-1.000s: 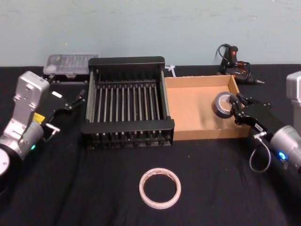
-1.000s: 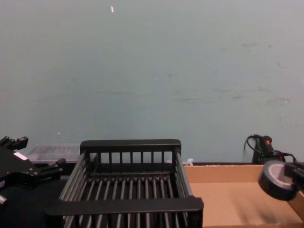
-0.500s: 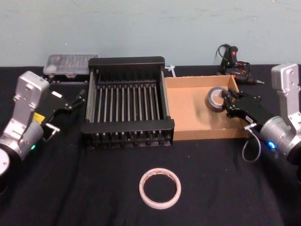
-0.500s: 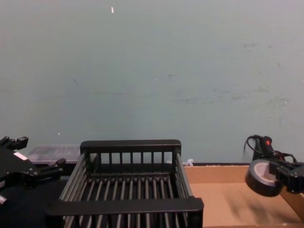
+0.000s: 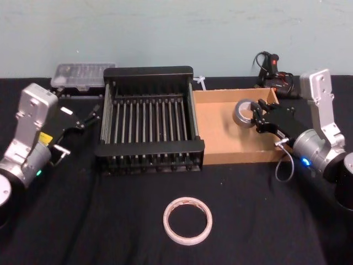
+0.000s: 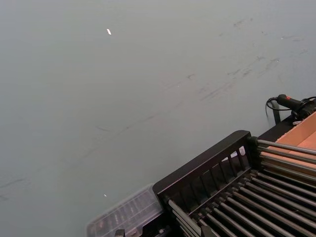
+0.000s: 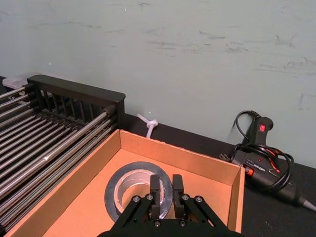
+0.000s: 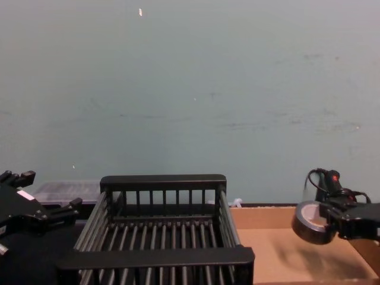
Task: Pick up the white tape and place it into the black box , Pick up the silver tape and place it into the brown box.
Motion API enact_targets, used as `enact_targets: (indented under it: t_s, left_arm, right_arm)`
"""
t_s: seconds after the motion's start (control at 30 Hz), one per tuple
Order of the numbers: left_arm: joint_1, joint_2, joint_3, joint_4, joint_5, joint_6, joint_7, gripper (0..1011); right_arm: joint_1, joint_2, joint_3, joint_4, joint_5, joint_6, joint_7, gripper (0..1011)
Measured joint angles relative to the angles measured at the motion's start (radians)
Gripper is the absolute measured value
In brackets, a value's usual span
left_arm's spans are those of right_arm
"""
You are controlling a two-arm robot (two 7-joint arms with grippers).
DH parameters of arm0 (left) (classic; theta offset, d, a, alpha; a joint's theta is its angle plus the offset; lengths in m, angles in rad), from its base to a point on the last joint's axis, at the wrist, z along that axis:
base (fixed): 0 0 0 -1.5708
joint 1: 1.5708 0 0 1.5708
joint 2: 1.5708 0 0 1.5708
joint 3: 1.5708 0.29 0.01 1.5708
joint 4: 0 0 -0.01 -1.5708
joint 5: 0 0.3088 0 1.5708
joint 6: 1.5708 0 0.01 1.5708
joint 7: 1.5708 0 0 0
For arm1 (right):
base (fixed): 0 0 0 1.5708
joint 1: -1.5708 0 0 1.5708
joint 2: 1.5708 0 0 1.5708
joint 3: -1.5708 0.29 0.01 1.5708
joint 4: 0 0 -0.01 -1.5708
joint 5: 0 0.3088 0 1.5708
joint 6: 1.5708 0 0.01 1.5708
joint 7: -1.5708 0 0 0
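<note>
Black cloth covers my counter; head view has the right gripper (image 5: 257, 117) clamping the silver tape (image 5: 243, 112) over the brown box (image 5: 220, 135), white tape (image 5: 187, 221) waiting near the front edge, and the left gripper (image 5: 88, 118) parked, jaws apart. Right wrist view: jaws pinch the roll's wall. Chest view: it hangs above the floor, so next I lower and release.

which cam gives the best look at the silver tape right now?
Right wrist view: the silver tape is close, its pale core showing, with the right tool pinching its wall above the brown box. The head view shows it smaller, held over the box; the chest view shows it side-on at the edge.
</note>
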State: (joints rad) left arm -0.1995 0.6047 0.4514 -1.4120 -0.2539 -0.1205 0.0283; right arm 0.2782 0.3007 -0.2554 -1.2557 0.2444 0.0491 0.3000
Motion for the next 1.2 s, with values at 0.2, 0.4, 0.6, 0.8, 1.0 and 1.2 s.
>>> enact_targets:
  t_s: [0.2,0.4,0.6,0.8,1.0,1.2]
  left_arm:
    - [0.0,0.0,0.0,0.0,0.0,0.0,0.0,1001]
    - [0.0,0.0,0.0,0.0,0.0,0.0,0.0,1002]
    - [0.0,0.0,0.0,0.0,0.0,0.0,0.0,1001]
    - [0.0,0.0,0.0,0.0,0.0,0.0,0.0,1001]
    - [0.0,0.0,0.0,0.0,0.0,0.0,0.0,1001]
    - [0.0,0.0,0.0,0.0,0.0,0.0,0.0,1001]
  right_arm:
    - [0.033,-0.018,-0.007,0.044,-0.021,-0.006,0.002,156]
    - [0.042,-0.021,-0.01,0.055,-0.027,-0.008,0.004,156]
    - [0.04,-0.021,-0.009,0.052,-0.026,-0.008,0.004,156]
    - [0.038,-0.02,-0.009,0.05,-0.025,-0.008,0.003,319]
    - [0.038,-0.02,-0.008,0.049,-0.024,-0.008,0.003,520]
    - [0.037,-0.019,-0.008,0.048,-0.024,-0.007,0.003,702]
